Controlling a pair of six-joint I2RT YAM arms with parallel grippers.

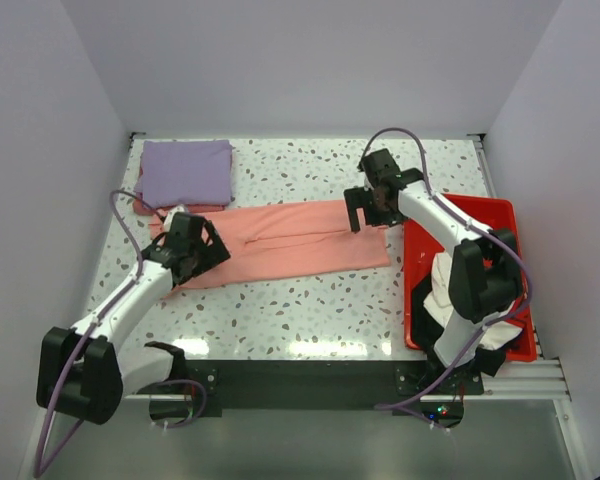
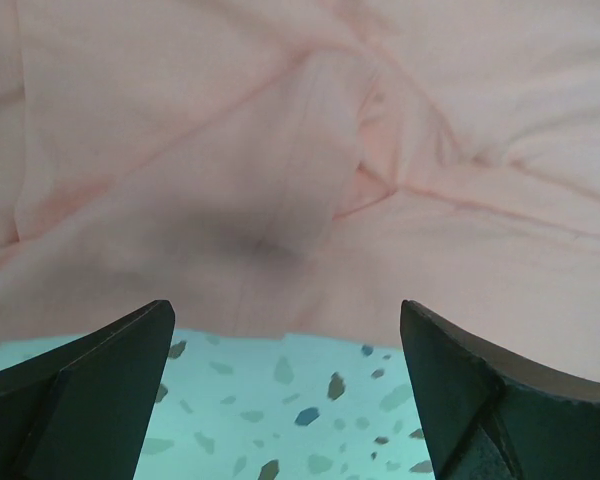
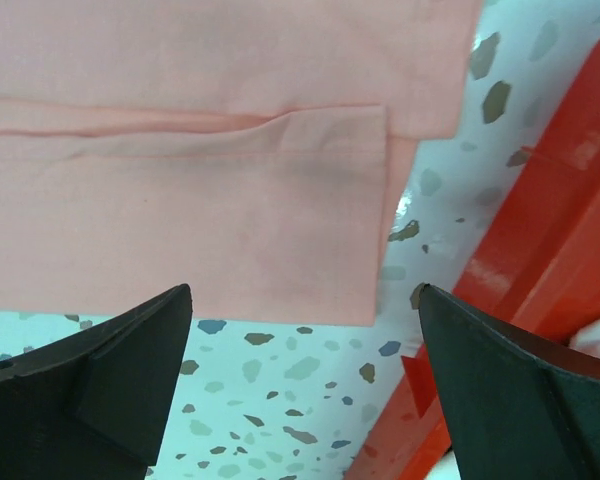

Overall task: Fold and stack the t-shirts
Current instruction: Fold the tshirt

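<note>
on the speckled table the salmon-pink shirt lay as a long strip across the middle — narrowed lengthwise, apparently not yet folded short or stacked. the red tray at the right held what looked like white cloth, likely unfolded. a lavender shirt sat folded in the far-left corner. the left gripper and right gripper hung spread over the strip's two ends — holding nothing.
</note>
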